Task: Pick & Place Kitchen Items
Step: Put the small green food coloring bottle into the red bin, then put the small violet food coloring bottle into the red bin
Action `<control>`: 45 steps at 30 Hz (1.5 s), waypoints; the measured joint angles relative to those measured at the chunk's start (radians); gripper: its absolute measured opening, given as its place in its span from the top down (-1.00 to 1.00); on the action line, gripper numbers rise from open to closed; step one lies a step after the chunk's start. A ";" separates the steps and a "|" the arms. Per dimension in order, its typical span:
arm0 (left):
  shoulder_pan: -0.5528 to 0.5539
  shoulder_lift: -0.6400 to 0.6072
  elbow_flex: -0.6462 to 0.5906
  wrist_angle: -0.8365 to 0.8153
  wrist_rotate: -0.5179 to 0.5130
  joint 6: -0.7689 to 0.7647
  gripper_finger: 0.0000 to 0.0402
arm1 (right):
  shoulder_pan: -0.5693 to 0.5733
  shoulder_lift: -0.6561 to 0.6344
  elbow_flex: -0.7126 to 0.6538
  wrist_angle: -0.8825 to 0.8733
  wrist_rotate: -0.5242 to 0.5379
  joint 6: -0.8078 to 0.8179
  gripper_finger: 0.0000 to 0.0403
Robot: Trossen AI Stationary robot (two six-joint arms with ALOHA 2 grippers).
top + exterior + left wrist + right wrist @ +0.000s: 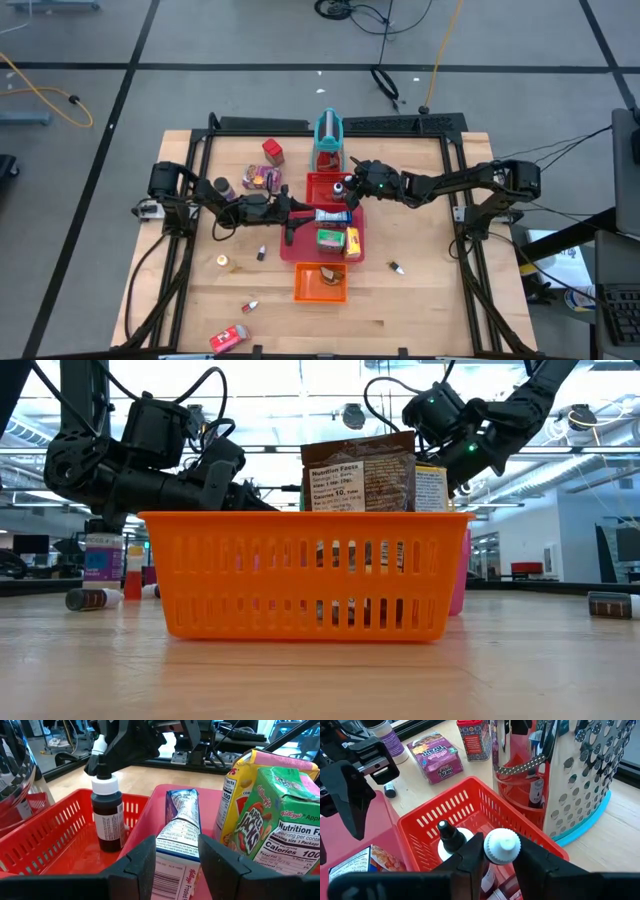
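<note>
orange tray (300, 575): 1 | left pincer (175, 865) grasping blue-white box (179, 837) | right pincer (497, 857) astride bottle (501, 846)

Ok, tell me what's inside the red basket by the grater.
The red basket holds two small upright bottles: a white-capped bottle between the right gripper fingers, and a black-tipped bottle beside it. The fingers hide the basket floor beneath.

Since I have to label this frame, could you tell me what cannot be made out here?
- Low view: the orange basket hides the lower part of the brown packet.
- Left wrist view: the blue-white box is cut off by the picture's lower edge.
- High view: the small bottles on the table are too small to read.
</note>
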 joint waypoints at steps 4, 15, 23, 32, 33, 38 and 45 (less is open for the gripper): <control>0.000 0.000 0.000 0.000 0.000 0.000 0.27 | 0.000 0.000 0.000 0.000 0.000 0.000 0.56; 0.000 0.000 0.000 0.000 0.000 -0.002 0.27 | -0.015 0.038 0.000 0.015 -0.003 -0.007 0.56; 0.000 0.000 0.000 -0.004 0.000 -0.002 0.27 | -0.029 0.097 0.000 0.119 -0.080 -0.026 0.56; 0.000 0.000 0.000 -0.006 0.000 -0.003 0.27 | -0.040 0.090 0.000 0.106 -0.080 -0.063 0.39; 0.000 0.000 0.000 -0.006 -0.001 -0.002 0.27 | -0.040 0.090 0.000 0.104 -0.077 -0.065 0.34; 0.000 0.000 0.000 -0.006 -0.017 -0.001 0.27 | -0.040 0.090 0.000 0.115 -0.072 -0.106 0.20; 0.000 0.000 0.000 -0.015 -0.017 0.000 0.27 | -0.040 0.031 -0.001 0.069 -0.070 -0.142 0.23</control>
